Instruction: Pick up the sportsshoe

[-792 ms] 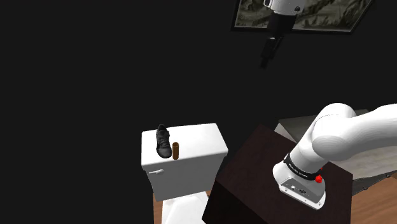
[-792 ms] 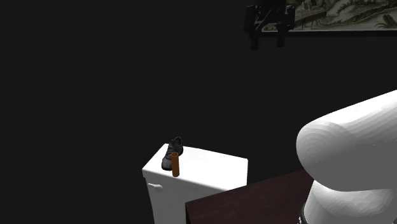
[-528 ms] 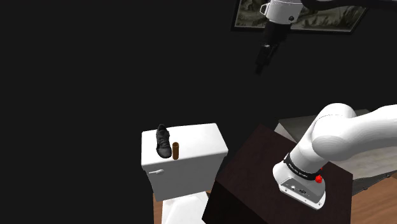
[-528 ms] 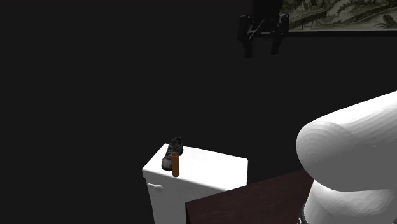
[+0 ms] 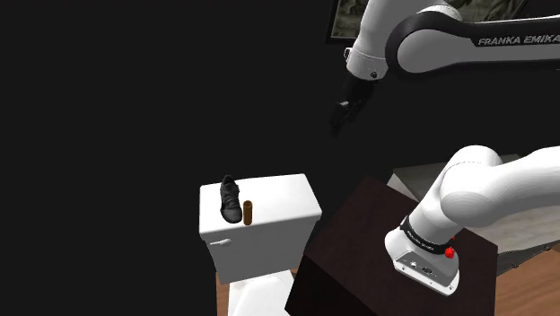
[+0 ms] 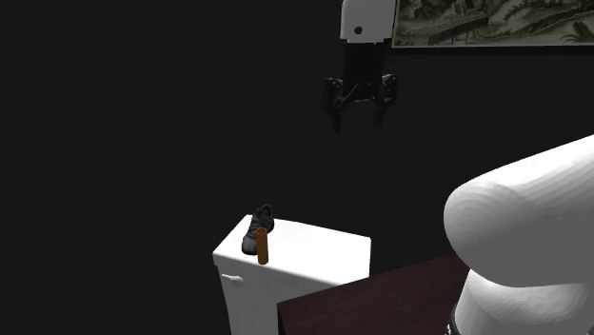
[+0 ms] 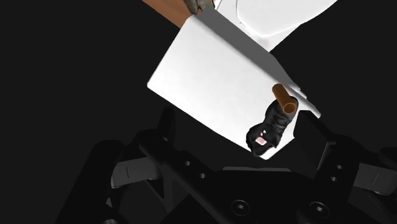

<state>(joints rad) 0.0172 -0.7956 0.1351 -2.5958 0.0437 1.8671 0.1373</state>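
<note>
Black sports shoe (image 5: 230,198) by toilet tank lid (image 5: 283,202) corner, brown cylinder (image 5: 248,212) just beside; shoe details indistinct. High above, gripper (image 6: 357,116): jaws wide, empty. Below, toilet bowl (image 5: 256,294) cut off.

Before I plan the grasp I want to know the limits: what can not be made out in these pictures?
- Shoe, shoulder view: small and dark, so toe and heel are hard to tell.
- Shoe and brown cylinder: the cylinder overlaps the shoe; touching or apart, cannot tell.
- White toilet: its bowl is cut off by the shoulder view's lower edge.
- Gripper: in the wrist view its black body hardly stands out from the black area behind.
</note>
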